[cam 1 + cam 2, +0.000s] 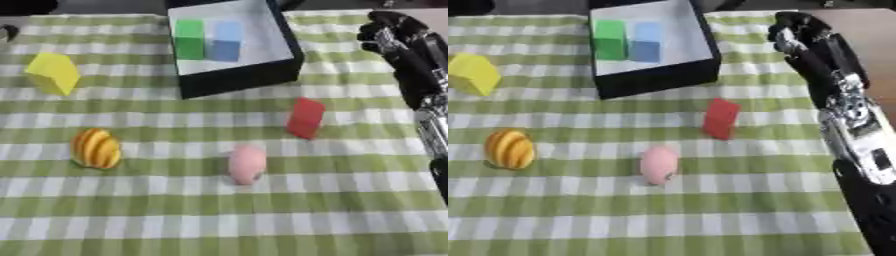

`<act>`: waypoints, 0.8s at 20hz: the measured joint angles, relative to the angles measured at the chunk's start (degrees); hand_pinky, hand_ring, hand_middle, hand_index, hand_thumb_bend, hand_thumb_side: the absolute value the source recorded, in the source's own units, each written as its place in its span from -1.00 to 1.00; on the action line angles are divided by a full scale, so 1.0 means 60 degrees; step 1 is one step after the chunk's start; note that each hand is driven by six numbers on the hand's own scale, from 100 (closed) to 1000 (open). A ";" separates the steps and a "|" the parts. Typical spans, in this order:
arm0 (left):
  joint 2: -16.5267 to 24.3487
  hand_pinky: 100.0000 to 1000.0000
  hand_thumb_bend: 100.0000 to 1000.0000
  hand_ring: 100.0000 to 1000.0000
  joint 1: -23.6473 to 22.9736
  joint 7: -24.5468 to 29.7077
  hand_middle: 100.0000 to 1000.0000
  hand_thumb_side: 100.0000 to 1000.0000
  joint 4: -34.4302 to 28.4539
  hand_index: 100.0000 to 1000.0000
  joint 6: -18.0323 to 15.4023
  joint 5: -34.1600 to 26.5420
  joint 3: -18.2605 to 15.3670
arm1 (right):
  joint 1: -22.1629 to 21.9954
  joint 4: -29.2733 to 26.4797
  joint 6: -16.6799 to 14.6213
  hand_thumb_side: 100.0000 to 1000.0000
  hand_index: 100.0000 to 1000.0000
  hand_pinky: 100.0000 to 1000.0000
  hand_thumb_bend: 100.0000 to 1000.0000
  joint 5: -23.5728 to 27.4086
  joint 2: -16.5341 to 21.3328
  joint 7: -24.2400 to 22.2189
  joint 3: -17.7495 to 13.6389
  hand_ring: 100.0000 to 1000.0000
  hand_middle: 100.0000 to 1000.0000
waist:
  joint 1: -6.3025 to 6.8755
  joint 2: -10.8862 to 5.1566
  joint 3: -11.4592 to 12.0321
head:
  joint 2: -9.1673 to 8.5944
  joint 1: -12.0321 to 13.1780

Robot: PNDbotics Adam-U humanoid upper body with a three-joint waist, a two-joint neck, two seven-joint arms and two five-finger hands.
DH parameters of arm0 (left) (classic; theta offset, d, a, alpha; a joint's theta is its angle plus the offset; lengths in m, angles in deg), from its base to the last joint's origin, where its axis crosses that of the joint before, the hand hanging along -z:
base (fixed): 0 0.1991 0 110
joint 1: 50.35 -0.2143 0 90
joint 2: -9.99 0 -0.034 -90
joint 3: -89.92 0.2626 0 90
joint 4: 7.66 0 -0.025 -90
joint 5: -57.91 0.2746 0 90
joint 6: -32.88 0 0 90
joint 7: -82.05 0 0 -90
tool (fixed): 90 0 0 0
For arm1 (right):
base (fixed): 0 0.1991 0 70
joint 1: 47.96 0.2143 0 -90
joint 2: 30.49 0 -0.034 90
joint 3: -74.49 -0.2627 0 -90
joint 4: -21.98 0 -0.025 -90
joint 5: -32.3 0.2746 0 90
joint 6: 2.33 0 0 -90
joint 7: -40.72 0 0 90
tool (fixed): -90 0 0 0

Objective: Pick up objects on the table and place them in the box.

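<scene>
A black-walled box (pixel 241 80) with a white floor stands at the far middle of the table, holding a green block (pixel 188 39) and a blue block (pixel 226 41) side by side. On the checked cloth lie a yellow block (pixel 52 73) at the left, a red block (pixel 305 117) just in front of the box's right corner, a pink egg-shaped thing (pixel 247 163) in the middle, and an orange-and-yellow striped round thing (pixel 95 148) at the left. My right hand (pixel 808 40) hovers to the right of the box, fingers loosely bent, holding nothing.
The green-and-white checked cloth (pixel 219 220) covers the table, with bare cloth along the near side. My right forearm (pixel 859 145) runs down the right edge. A small dark shape (pixel 7 32) shows at the far left edge.
</scene>
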 measured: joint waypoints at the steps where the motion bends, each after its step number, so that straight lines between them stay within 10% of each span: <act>1: -0.0005 0.71 -0.19 0.70 0.0013 0.0182 0.57 -1.00 0.0088 0.65 -0.0182 0.0175 0.0027 | 0.0002 0.0000 0.0000 -0.16 0.51 0.64 -1.00 0.0000 0.0000 -0.0001 0.0001 0.48 0.24 | 0.0000 0.0000 0.0000 | 0.0000 0.0012; 16: -0.0002 0.72 0.43 0.69 0.0374 0.2886 0.55 -1.00 0.0511 0.71 -0.2886 0.2892 -0.0787 | 0.0001 0.0000 0.0002 -0.15 0.50 0.64 -1.00 -0.0001 0.0038 -0.0003 0.0002 0.48 0.24 | 0.0009 0.0000 -0.0029 | -0.0001 0.0124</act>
